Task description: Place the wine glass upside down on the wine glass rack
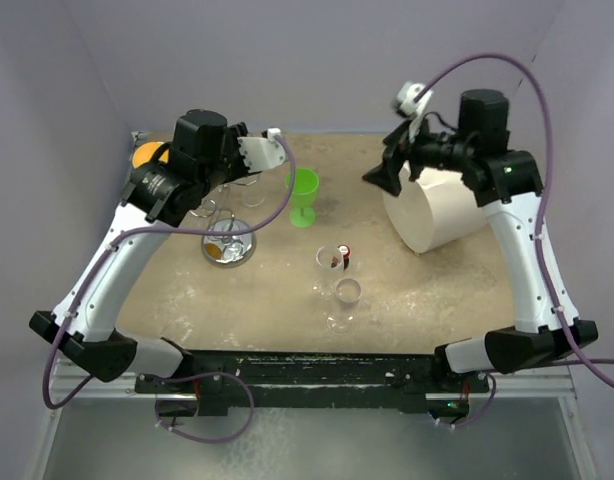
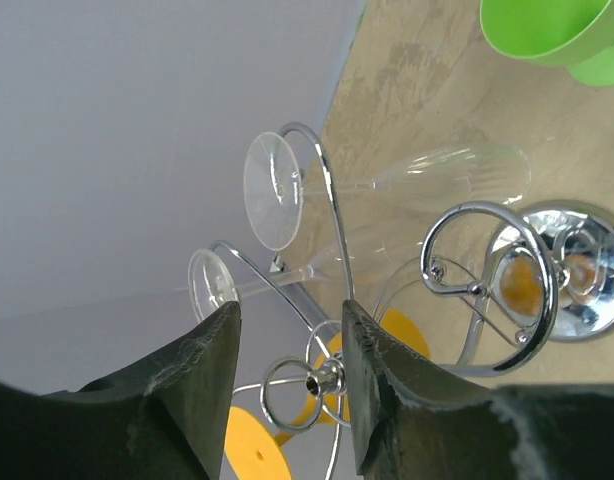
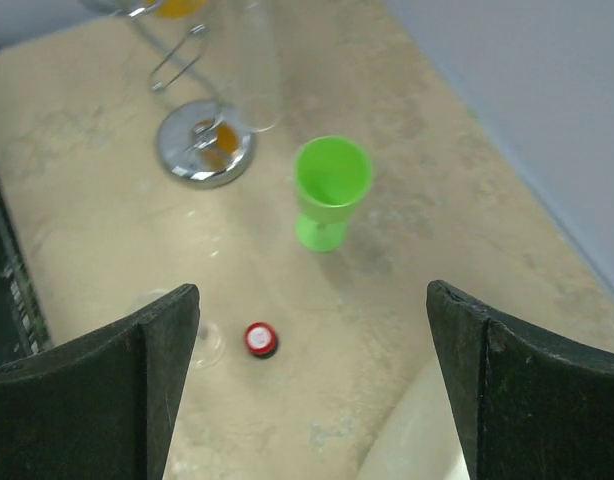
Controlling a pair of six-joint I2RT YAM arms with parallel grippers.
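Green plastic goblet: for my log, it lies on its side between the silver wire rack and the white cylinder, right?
No. The green plastic goblet stands upright between the silver wire rack and the white cylinder; the right wrist view shows it.

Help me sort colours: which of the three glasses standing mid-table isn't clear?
The green goblet, the one farthest from the arm bases, between the metal rack and the white cylinder. The two nearer glasses are see-through.

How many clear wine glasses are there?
4. On the rack: a first hung glass and a second hung glass. Mid-table: a far standing glass and a near standing glass. Others may be hidden.
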